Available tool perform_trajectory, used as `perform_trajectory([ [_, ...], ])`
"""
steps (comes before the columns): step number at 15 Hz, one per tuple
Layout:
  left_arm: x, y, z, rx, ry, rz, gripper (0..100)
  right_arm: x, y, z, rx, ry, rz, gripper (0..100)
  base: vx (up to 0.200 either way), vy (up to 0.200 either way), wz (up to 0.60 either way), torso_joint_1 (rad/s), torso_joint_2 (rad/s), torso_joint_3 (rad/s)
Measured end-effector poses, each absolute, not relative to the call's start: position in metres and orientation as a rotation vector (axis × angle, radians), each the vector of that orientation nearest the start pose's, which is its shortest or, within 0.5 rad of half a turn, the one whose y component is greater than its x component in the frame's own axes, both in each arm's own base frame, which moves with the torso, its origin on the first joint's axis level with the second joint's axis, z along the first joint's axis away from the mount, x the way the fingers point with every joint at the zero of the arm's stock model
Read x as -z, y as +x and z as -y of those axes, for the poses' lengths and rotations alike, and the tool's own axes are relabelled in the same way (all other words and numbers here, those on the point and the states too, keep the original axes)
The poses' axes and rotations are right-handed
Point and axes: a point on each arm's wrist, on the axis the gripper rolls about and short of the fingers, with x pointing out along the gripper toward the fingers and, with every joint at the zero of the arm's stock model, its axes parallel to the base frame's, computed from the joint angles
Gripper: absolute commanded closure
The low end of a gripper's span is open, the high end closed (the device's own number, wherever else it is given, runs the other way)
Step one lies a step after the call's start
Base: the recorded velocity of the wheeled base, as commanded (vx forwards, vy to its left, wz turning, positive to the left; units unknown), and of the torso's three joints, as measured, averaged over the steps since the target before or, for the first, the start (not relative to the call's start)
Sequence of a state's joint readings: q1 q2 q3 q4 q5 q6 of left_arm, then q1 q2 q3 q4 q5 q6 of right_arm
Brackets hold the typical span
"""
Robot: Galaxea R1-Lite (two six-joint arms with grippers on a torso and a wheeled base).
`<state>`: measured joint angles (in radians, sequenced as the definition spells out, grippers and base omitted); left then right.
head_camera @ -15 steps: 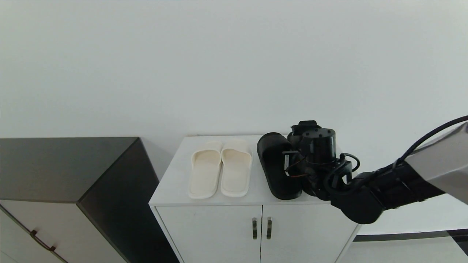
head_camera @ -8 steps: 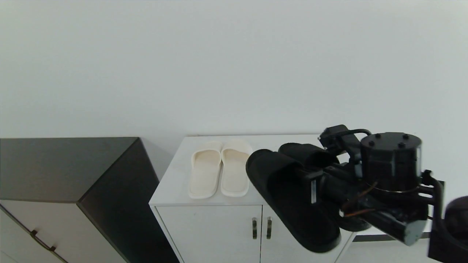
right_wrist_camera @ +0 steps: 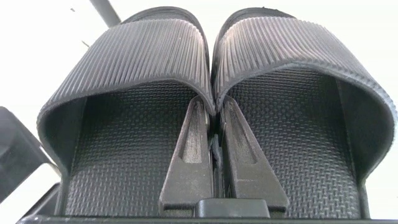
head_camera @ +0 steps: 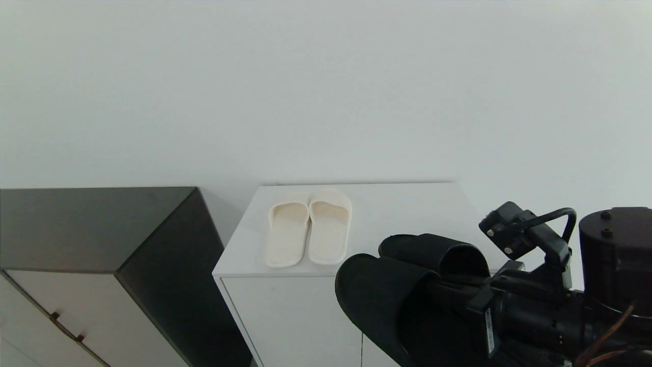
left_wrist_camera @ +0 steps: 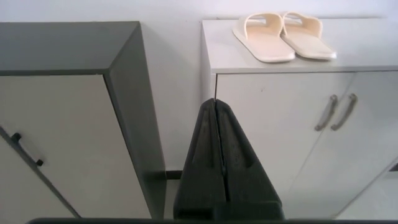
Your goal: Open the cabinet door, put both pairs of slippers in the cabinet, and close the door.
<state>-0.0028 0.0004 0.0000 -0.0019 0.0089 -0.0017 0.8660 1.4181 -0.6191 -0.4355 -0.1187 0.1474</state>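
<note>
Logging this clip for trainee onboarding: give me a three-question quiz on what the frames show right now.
1. True or false: the doors of the white cabinet are shut.
2. Multiple choice: the right gripper is shut on A) the cream slippers, B) the black slippers, C) nothing.
3. Fill in: the cream slippers lie on the cabinet's ___.
Key: 1 true; 2 B; 3 top.

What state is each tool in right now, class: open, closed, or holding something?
Left tool: closed, holding nothing.
Right tool: closed on the black slippers, pinching the two straps together.
</note>
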Motion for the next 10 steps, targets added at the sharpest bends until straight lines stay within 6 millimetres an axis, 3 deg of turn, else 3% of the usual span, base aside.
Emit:
perform_trajectory([
  [4,-0.076,-0.023,0.000,-0.006,0.000,0.001,100,-0.182,0.148,-0.169,-0.710,-0.044,-0.399,100,-0.200,0.000,0.00,-0.007,0.00,0.002],
  [10,-0.076,-0.023,0.000,-0.010,-0.004,0.002,100,-0.174,0.152,-0.165,-0.683,-0.057,-0.425,100,0.000,0.000,0.00,0.000,0.00,0.000],
])
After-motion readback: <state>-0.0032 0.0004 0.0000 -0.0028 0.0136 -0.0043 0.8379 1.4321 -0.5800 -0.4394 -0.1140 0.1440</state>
